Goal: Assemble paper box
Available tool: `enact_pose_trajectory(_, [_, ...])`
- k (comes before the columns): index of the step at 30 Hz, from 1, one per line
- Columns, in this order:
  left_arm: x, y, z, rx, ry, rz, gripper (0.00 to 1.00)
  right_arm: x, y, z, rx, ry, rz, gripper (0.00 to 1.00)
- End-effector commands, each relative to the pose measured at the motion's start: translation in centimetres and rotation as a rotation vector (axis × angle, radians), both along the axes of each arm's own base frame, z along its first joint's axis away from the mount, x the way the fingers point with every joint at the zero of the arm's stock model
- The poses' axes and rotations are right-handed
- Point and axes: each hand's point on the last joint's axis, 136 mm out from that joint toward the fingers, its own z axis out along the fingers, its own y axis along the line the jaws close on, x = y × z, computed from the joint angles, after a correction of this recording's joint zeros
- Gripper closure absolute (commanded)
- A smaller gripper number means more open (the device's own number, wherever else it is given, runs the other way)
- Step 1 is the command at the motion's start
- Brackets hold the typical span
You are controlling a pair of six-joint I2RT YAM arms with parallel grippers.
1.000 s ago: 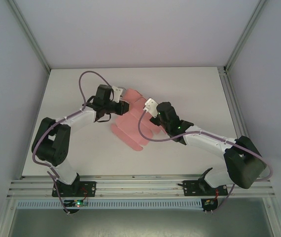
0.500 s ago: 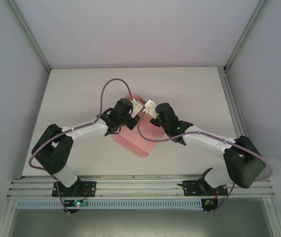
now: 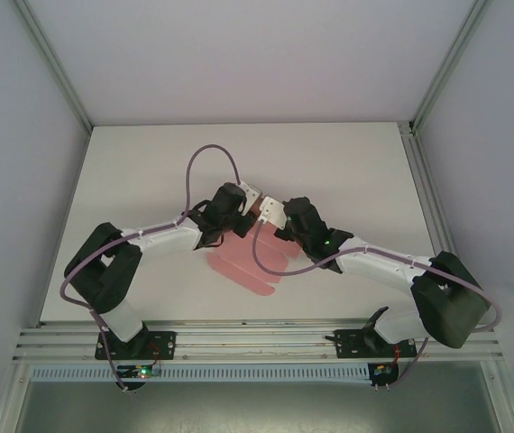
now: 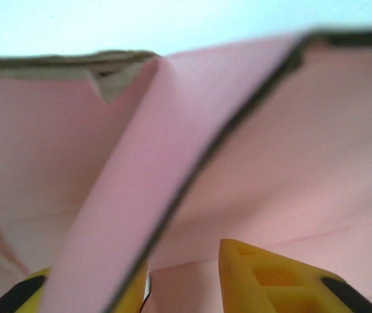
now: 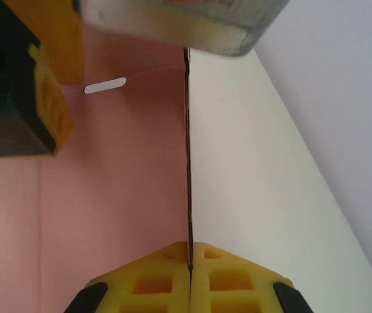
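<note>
While thin card like this would drop flat by itself, the right gripper [image 5: 190,251] is closed tight on the edge of one upright panel of the paper box [image 3: 243,262], and so this wall stands vertical. Beyond its fingertips the rest of the pink sheet, with a small slot [image 5: 105,85], lies flat near the middle of the table [image 3: 347,162]. Further on, the left gripper [image 4: 183,277] meets it from the opposite side. Its jaws are partly apart beside a raised flap without pinching it, probably to guide the flap toward the held wall.
</note>
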Motion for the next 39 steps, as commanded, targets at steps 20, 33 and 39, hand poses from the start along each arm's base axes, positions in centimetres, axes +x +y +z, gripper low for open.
enact_pose_trajectory(20, [5.6, 20.3, 3.1, -0.362, 0.098, 0.85, 0.0, 0.5, 1.5, -0.4, -0.501, -0.369, 0.084, 1.0])
enact_pose_trajectory(33, [8.5, 12.5, -2.0, -0.423, 0.323, 0.388, 0.0, 0.5, 1.7, -1.4, -0.434, -0.36, 0.069, 1.0])
enact_pose_trajectory(39, [5.6, 8.0, -1.3, -0.543, 0.353, 0.102, 0.12, 0.6, 1.6, -1.5, -0.418, -0.345, 0.06, 1.0])
